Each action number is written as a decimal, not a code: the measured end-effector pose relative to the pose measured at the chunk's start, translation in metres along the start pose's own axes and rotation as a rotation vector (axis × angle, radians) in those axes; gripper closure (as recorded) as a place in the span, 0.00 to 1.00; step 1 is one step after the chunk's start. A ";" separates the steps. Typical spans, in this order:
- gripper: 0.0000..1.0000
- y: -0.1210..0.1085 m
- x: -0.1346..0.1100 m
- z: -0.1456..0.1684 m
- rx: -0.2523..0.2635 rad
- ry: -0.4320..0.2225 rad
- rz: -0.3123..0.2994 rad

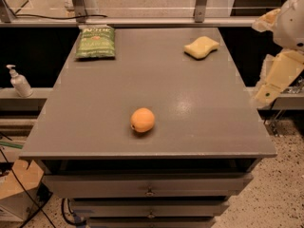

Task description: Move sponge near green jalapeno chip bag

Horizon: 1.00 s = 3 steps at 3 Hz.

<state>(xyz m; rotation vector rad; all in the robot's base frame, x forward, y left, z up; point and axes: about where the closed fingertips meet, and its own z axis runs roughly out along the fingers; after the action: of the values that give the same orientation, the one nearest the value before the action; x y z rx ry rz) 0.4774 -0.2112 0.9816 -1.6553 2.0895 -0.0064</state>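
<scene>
Just off the right edge of the table [85,127], gripper [276,79]; spread wide open. Back right, sponge [201,47], well apart from chip bag [95,42] back left; orange [142,119] near front.

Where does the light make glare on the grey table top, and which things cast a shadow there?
Camera view: pale glare lies on the grey table top right of the round orange fruit, which has a small dark shadow beneath it; the pale yellow wavy sponge and the flat green chip bag show only thin edge shadows; the cream-yellow gripper hangs beyond the table's right edge.
</scene>
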 end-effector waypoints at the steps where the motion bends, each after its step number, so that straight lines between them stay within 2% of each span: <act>1: 0.00 -0.028 -0.001 0.018 0.003 -0.075 0.017; 2: 0.00 -0.063 0.004 0.035 0.027 -0.165 0.067; 3: 0.00 -0.097 0.011 0.058 0.022 -0.194 0.130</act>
<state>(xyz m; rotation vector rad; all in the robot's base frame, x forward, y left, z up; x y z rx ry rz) 0.5856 -0.2311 0.9545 -1.4435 2.0363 0.1661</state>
